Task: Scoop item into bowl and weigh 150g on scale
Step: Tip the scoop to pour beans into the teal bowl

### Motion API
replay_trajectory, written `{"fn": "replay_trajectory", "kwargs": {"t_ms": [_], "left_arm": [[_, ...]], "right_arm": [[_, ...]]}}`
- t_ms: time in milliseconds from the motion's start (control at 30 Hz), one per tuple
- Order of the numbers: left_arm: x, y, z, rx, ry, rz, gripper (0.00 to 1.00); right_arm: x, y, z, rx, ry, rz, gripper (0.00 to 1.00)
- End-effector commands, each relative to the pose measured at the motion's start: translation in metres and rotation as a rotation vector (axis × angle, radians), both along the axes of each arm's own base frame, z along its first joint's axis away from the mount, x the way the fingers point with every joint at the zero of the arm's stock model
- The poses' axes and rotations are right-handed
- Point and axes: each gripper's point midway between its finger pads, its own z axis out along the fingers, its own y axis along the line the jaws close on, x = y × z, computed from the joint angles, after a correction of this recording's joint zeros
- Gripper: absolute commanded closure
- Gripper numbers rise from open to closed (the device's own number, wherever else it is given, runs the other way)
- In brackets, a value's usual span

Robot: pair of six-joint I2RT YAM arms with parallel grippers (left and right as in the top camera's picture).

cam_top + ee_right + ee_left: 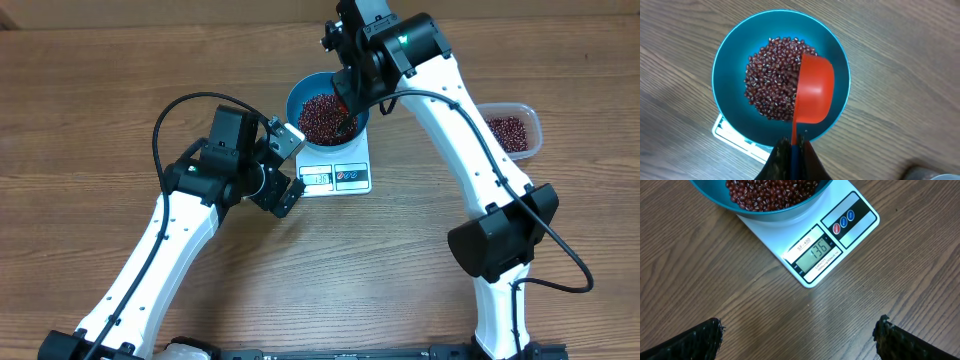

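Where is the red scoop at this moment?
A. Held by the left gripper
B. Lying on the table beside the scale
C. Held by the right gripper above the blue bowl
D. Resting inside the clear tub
C: in the right wrist view the right gripper is shut on the handle of the red scoop, which is above the beans in the blue bowl.

left arm [160,240] + right arm [462,125]: white shells, chunky black joints | cables [156,128]: black, loopy | green light [404,40] on the right one | left gripper [800,332]: black, knobbly
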Motion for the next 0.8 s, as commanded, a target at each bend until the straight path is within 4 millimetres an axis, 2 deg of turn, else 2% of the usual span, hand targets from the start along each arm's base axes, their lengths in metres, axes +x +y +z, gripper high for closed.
{"fn": "replay_trajectory", "kwargs": {"t_ms": [0, 133, 367, 500, 767], "left_arm": [[0.000, 0.001, 0.006, -0.013, -0.015, 0.011, 0.00], [0.000, 0.001, 0.006, -0.014, -0.015, 0.011, 0.00], [0.000, 0.001, 0.006, -0.014, -0.015, 0.011, 0.01], [0.000, 0.001, 0.006, -0.014, -0.015, 0.011, 0.00], [0.000, 0.001, 0.006, -0.013, -0.015, 0.011, 0.00]], "right_arm": [[0.005, -0.001, 0.021, -0.048, -0.090, 0.044, 0.96], [0.005, 0.007, 0.023, -0.056, -0.116, 0.099, 0.96], [0.007, 0.010, 0.030, -0.059, -0.147, 0.137, 0.96], [0.008, 0.011, 0.041, 0.008, -0.154, 0.143, 0.96], [0.008, 0.005, 0.042, 0.135, -0.090, 0.130, 0.96]]}}
